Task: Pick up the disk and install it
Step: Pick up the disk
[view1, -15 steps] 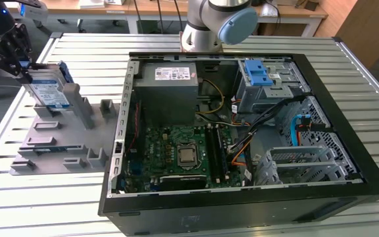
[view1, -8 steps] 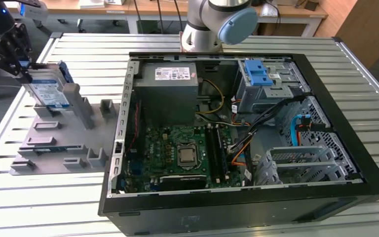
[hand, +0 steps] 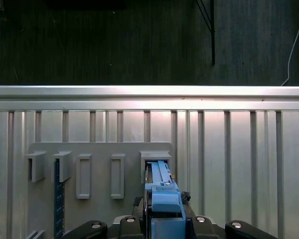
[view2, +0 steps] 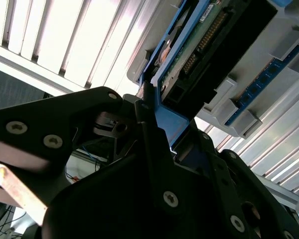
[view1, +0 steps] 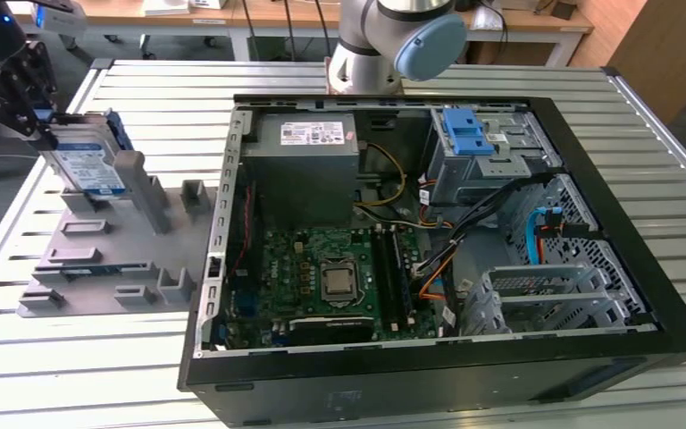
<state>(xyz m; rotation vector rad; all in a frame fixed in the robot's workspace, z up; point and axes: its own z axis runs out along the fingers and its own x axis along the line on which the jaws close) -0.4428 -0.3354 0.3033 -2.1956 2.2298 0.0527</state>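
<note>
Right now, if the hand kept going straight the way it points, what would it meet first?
The disk: the hand is closed on its blue carrier. Past it, in the first wrist view, lies the grey slotted holder on the slatted table; how far below is unclear.

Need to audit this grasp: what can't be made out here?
1. Lower edge of the disk, exterior view: sunk among posts of the grey holder.
2. The disk's label, first wrist view: the disk is edge-on, and the claw covers its near end.
3. Inside of the drive cage, exterior view: the blue latch covers it.
</note>
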